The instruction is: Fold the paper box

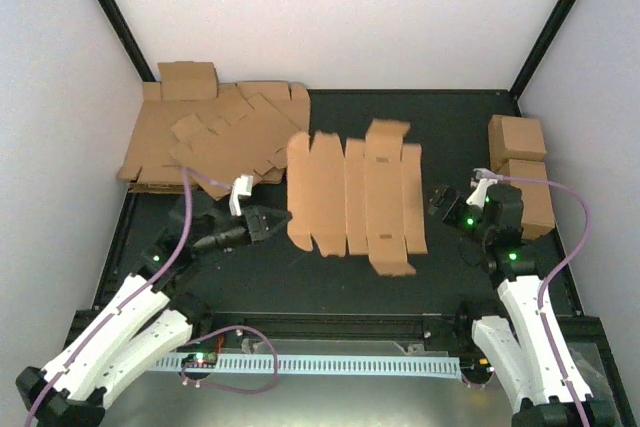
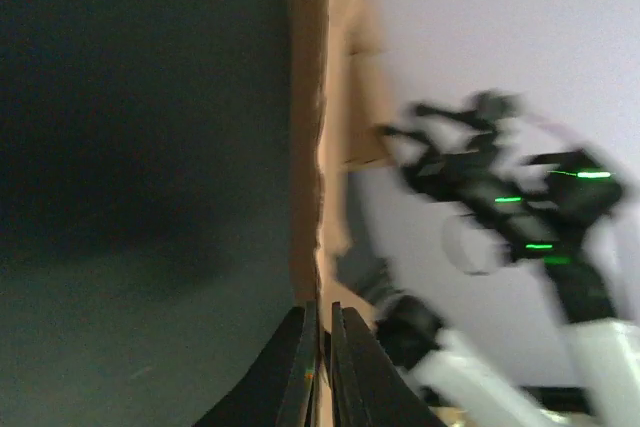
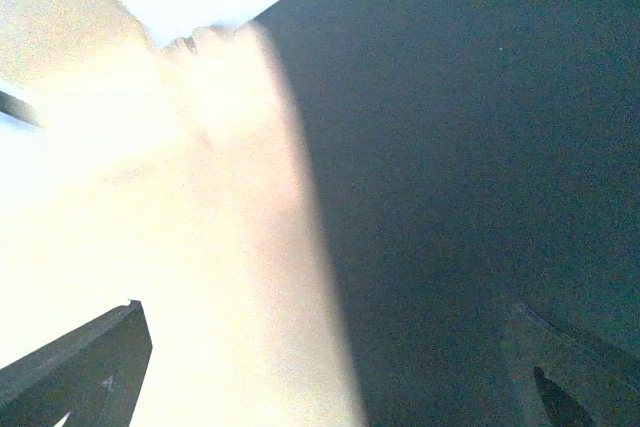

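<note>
The paper box (image 1: 355, 197) is a flat brown die-cut sheet with flaps and tabs, held up above the middle of the black table. My left gripper (image 1: 283, 222) pinches its left edge. In the left wrist view the sheet (image 2: 310, 147) runs edge-on into my left gripper (image 2: 320, 312), and the jaws stand almost together on it. My right gripper (image 1: 440, 202) is open just off the sheet's right edge. In the right wrist view its fingers (image 3: 100, 357) are spread wide, and the washed-out cardboard (image 3: 200, 247) reaches between them from the left.
A heap of overlapping cardboard sheets (image 1: 210, 137) fills the back left corner. Two brown cuboids (image 1: 517, 137) (image 1: 530, 197) stand at the right edge behind my right arm. A slotted rail (image 1: 330, 362) runs along the front.
</note>
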You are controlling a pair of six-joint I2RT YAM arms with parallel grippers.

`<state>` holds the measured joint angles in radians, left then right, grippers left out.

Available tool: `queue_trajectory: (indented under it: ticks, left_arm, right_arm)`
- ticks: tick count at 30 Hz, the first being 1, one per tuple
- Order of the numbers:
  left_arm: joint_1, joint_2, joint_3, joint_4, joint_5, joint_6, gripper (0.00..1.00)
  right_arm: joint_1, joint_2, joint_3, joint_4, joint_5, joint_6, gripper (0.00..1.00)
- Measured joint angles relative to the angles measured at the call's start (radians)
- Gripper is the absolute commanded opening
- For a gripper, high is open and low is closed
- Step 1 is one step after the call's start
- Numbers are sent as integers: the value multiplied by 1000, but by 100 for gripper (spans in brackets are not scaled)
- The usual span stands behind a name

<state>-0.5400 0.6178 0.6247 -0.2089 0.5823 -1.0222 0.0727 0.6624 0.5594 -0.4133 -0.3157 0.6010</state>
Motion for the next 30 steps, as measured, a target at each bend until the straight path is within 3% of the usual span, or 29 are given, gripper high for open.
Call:
queue_trajectory:
  ticks: [3,4,6,7,9,14,19,24,30]
  left_arm:
    - [0,43,-35,-192,-92,104,29]
    - [0,76,-36,-262,-127,149,42]
    - [0,133,-36,-338,-171,217,78]
    - [0,161,-36,-369,-195,243,87]
    - [0,190,-42,-401,-230,283,94]
    - [0,193,-76,-381,-265,330,99]
    - [-2,227,-148,-243,-210,326,99]
    - [-45,360,-190,-97,-158,291,99]
    - [-84,526,-174,8,-146,285,98]
  right_arm:
    - [0,10,-1,-20,2,-13,100]
    - [0,20,-3,-26,1,-18,100]
    - [0,36,-13,-29,-4,-25,100]
    - [0,46,-18,-32,-8,-28,100]
    - [0,79,-26,-39,-24,-42,100]
    - [0,156,-29,-66,-21,-65,100]
    - [0,167,-29,-128,100,-33,99]
    - [0,168,-37,-151,185,21,100]
    - [0,220,-128,-113,165,57,100]
